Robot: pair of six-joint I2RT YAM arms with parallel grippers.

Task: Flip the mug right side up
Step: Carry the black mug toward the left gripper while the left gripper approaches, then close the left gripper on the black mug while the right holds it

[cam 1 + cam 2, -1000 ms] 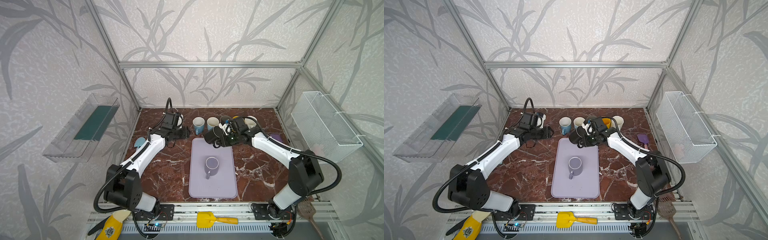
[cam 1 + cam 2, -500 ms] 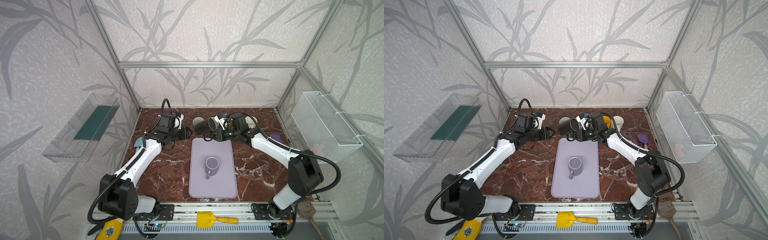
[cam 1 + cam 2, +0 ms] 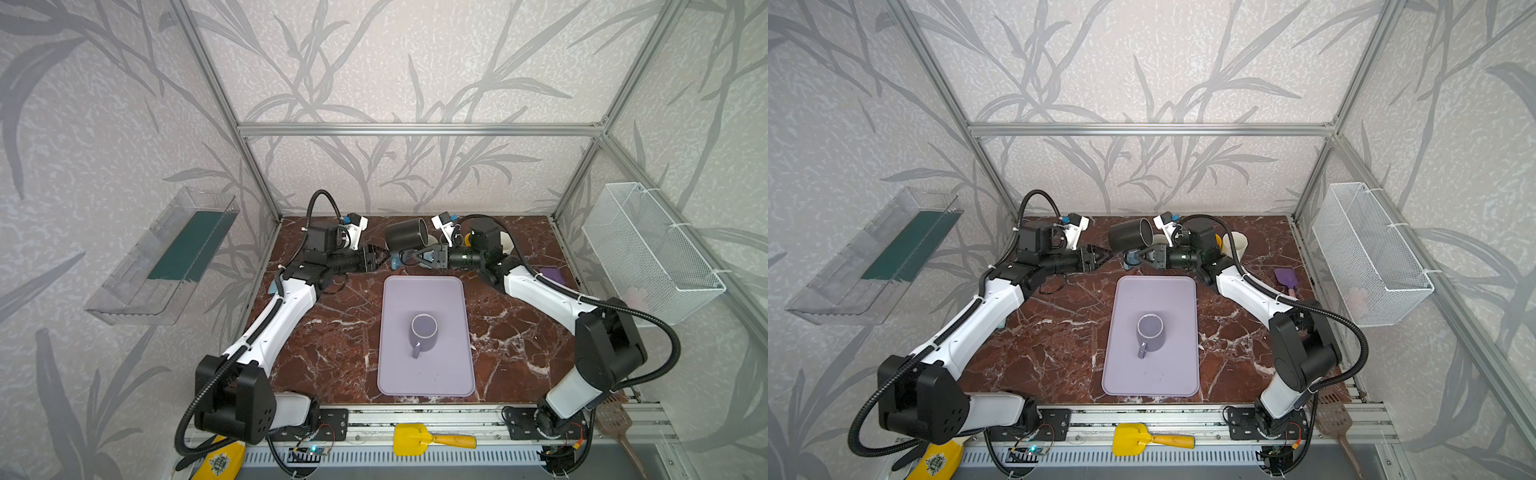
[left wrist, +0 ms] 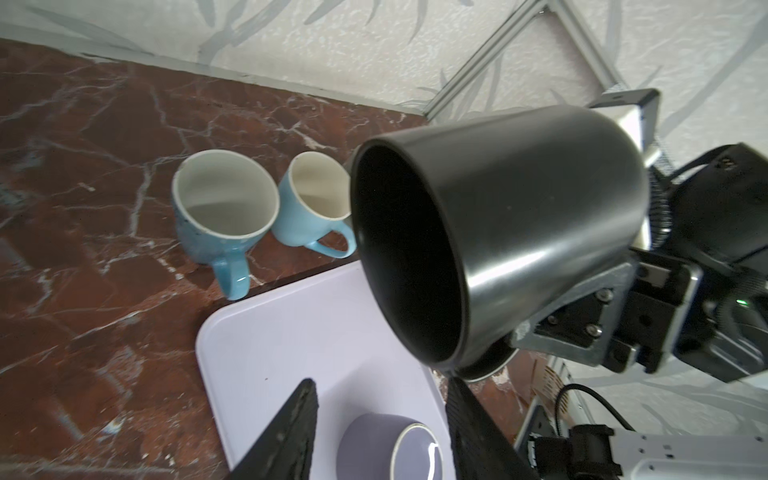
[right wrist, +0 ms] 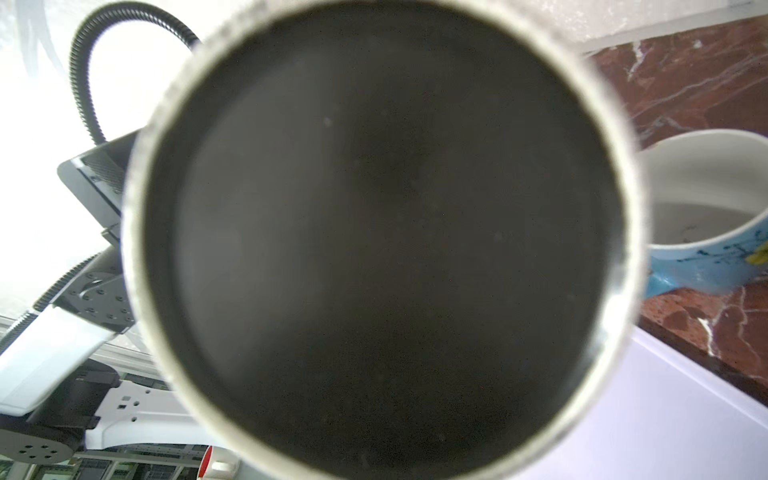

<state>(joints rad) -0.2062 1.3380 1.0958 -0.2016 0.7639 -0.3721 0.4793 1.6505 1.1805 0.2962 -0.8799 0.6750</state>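
the black mug (image 3: 405, 237) is held clear of the counter (image 3: 332, 332) at the rear centre, lying on its side, tilted, with its open mouth turned toward the left claw (image 3: 380, 258). in the left wrist view the mug (image 4: 490, 249) shows a dark, empty interior; in the right wrist view one round end of it (image 5: 374, 249) fills most of the frame, out of focus. the right claw (image 3: 409, 255) is closed on the mug from below; the exact contact point is hidden by the mug body. the left claw stands just beside the mug's mouth, not touching it, its jaws apart with nothing between them. two blue mugs (image 4: 224, 216) (image 4: 311, 208) stand upright on the counter behind the lilac mat (image 3: 424, 374), touching each other, below the lifted mug. a purple mug (image 3: 424, 332) stands upside down near the middle of the mat, handle toward the front edge. a cream mug (image 3: 1235, 245) stands at the rear, behind the right arm. a purple spatula (image 3: 1285, 278) lies on the counter near the right wall.
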